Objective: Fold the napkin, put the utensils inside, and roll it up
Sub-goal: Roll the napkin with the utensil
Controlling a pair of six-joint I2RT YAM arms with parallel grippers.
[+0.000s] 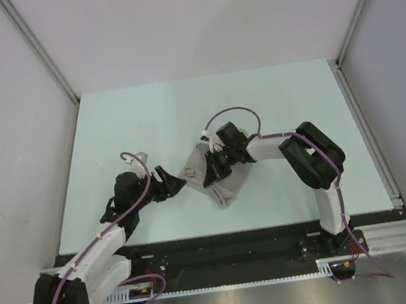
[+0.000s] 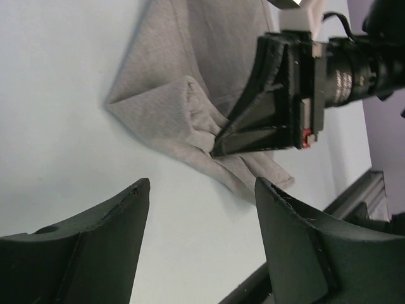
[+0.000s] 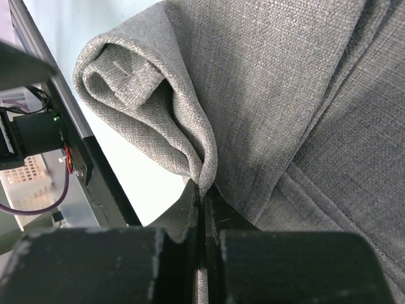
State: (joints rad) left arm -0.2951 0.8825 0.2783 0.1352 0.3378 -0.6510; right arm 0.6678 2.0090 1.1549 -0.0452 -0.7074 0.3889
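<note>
The light-grey napkin point(image 1: 222, 182) lies crumpled and partly folded at the middle of the table. My right gripper point(image 1: 212, 173) is shut on a fold of the napkin point(image 3: 190, 95); the cloth is pinched between the two closed fingers at the right wrist view's lower middle point(image 3: 204, 193). My left gripper point(image 1: 175, 183) is open and empty, just left of the napkin, fingers apart over bare table point(image 2: 201, 218). In the left wrist view the napkin point(image 2: 164, 107) lies ahead with the right gripper point(image 2: 218, 142) gripping a bunched fold. No utensils are in view.
The pale green table top point(image 1: 182, 109) extends around the napkin. A black rail point(image 1: 238, 241) runs along the near edge, and white walls stand on the left, right and back. A metal rail point(image 1: 367, 136) borders the right side.
</note>
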